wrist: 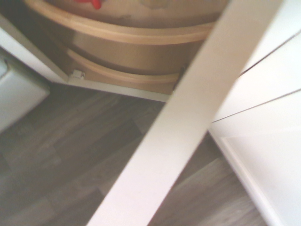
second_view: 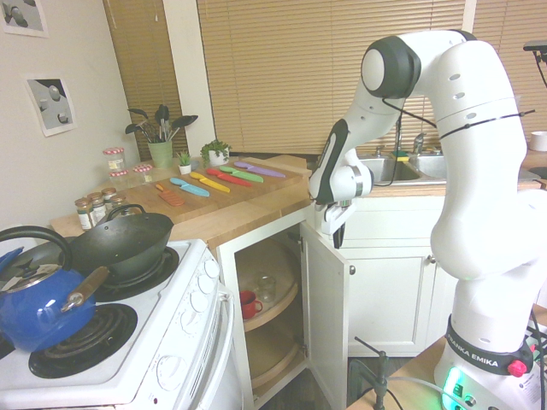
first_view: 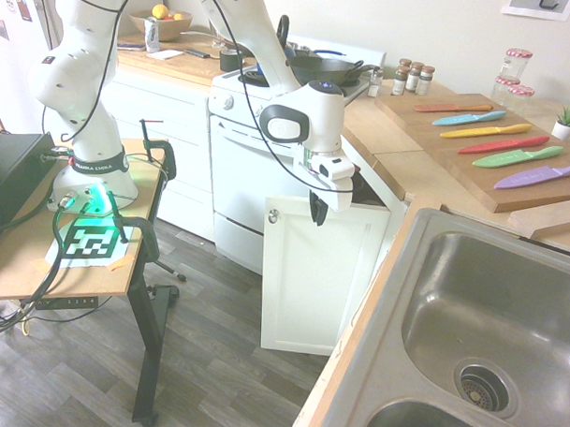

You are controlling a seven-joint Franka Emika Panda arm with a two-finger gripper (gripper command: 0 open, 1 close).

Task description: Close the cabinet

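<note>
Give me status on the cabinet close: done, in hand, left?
Done: nothing visibly closed yet; the cabinet door stands wide open, shelves with a red cup exposed. In hand: the gripper, pointing down, sits at the door's top edge by the wooden countertop, jaws looking closed. Left: swinging the door all the way shut.

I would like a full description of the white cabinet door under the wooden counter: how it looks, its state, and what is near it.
The cabinet door is white, flat, with a recessed panel and a small round silver knob near its upper corner. It stands wide open, swung out over the grey wood floor, beside the white stove. Behind it, round wooden shelves hold a red cup. The gripper points down at the door's top edge; whether it touches the door is unclear.
</note>
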